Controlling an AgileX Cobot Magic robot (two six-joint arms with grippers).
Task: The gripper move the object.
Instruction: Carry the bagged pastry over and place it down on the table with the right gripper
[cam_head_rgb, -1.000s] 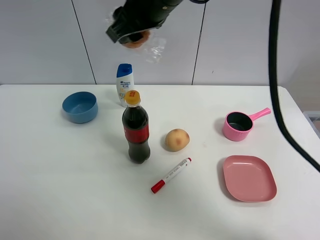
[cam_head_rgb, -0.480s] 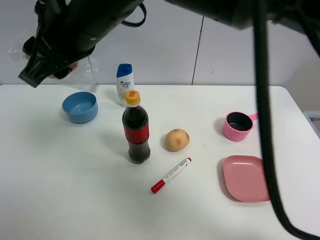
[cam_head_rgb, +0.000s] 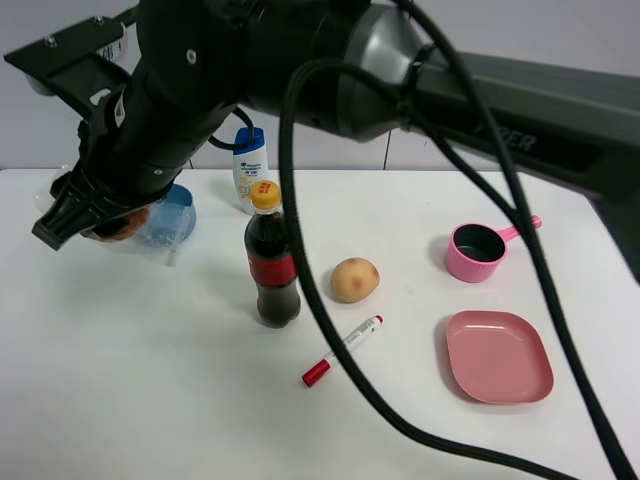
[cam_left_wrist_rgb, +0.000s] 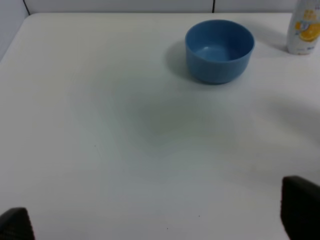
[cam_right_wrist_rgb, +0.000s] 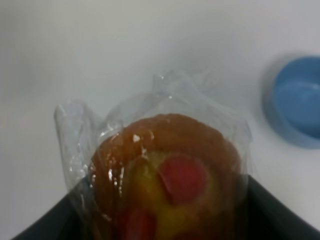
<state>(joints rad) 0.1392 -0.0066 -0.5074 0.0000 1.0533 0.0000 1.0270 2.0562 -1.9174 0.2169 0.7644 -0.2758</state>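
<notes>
The object, a golden-orange pastry (cam_head_rgb: 127, 226) with red spots in a clear crinkly wrapper, is held in my right gripper (cam_head_rgb: 100, 220). The right arm reaches across to the left side and holds the pastry well above the table, in front of and left of the blue bowl (cam_head_rgb: 172, 214). In the right wrist view the pastry (cam_right_wrist_rgb: 167, 175) fills the frame between the dark fingers of my right gripper (cam_right_wrist_rgb: 165, 220). My left gripper (cam_left_wrist_rgb: 157, 215) is open and empty, with only its fingertips (cam_left_wrist_rgb: 300, 210) showing, over bare table short of the bowl (cam_left_wrist_rgb: 219, 50).
A cola bottle (cam_head_rgb: 273, 260), a shampoo bottle (cam_head_rgb: 249, 165), a tan potato (cam_head_rgb: 354, 279) and a red-capped marker (cam_head_rgb: 343, 350) stand mid-table. A pink pot (cam_head_rgb: 478, 250) and a pink plate (cam_head_rgb: 498, 356) are on the right. The right arm spans the back of the table.
My right arm has swung left and down with the pastry, from high at the back centre to still well above the table by the blue bowl. The other things have not moved.
</notes>
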